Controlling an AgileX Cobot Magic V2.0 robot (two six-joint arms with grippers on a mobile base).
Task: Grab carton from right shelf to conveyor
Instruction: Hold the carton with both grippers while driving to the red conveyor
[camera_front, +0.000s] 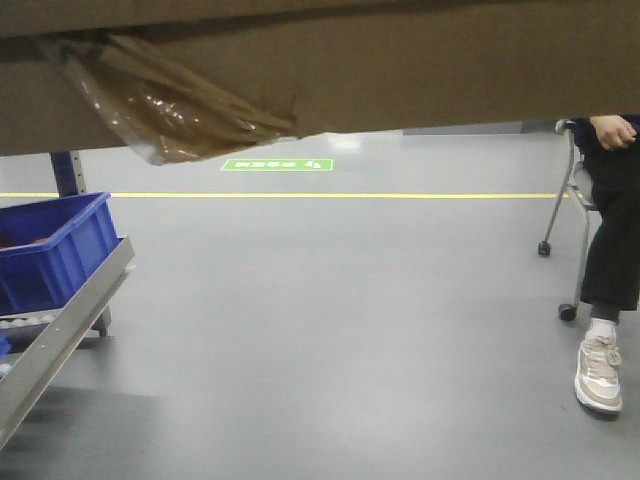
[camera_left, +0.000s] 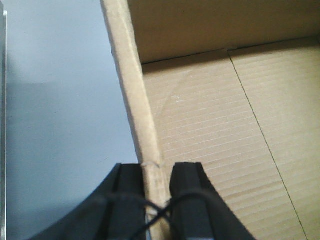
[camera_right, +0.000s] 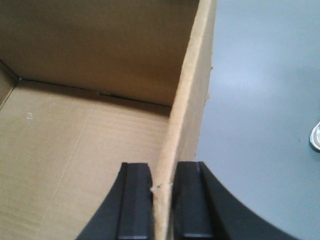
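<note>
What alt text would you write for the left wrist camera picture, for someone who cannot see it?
The left gripper pinches the top edge of one wall of an open brown cardboard carton, one black finger inside and one outside. The carton's bare corrugated bottom fills the right side; smooth grey floor shows on the left.

You count two pincers: left pincer (camera_left: 156, 175), right pincer (camera_right: 161, 172). One carton (camera_front: 400, 70), wall pinched in each. Below pincer-held carton: one blue bin (camera_front: 55, 250), one yellow line (camera_front: 350, 195), one green floor sign (camera_front: 277, 164), one person (camera_front: 612, 220).
</note>
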